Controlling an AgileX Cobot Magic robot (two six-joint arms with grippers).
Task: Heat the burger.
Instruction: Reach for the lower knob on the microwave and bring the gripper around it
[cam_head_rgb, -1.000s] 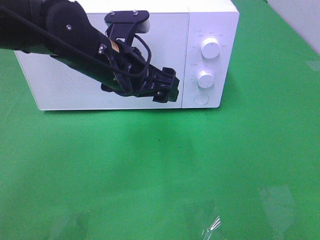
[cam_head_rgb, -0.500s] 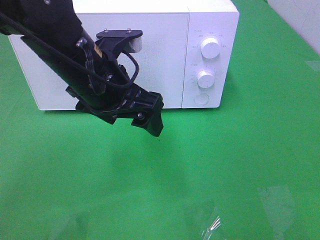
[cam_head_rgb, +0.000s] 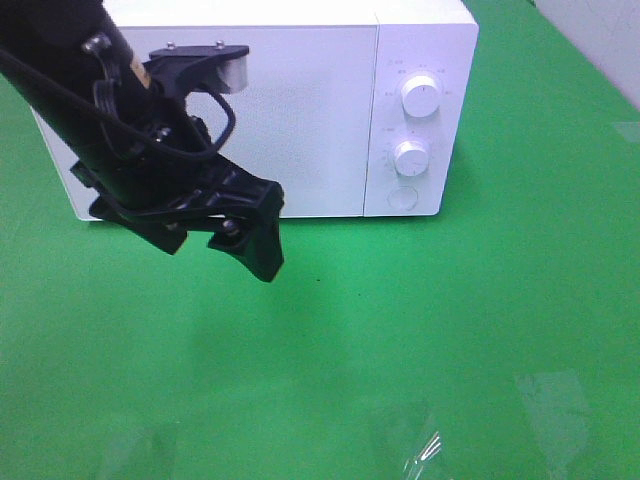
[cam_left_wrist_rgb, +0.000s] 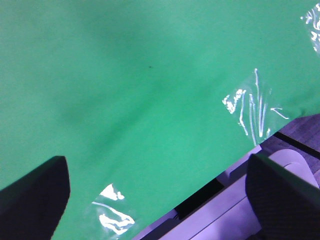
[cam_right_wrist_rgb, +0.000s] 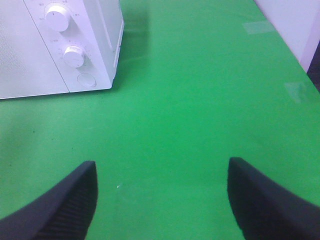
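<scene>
Green cloth covers the whole table, and on it stands one white microwave with its door closed. One black left arm is in the high view. A second ago its tip was up against the door near the control panel; now it has swung off to the left and down toward the cloth. I take that to mean the door has just been pushed shut. No burger shows in any view, so it is presumably inside, though the door hides that. There are two grippers. The left gripper has its jaws spread wide on nothing, and the right gripper is likewise spread and empty over bare cloth. The panel carries an upper knob, a lower knob and one round button. Setting a dial looks like the remaining step.
</scene>
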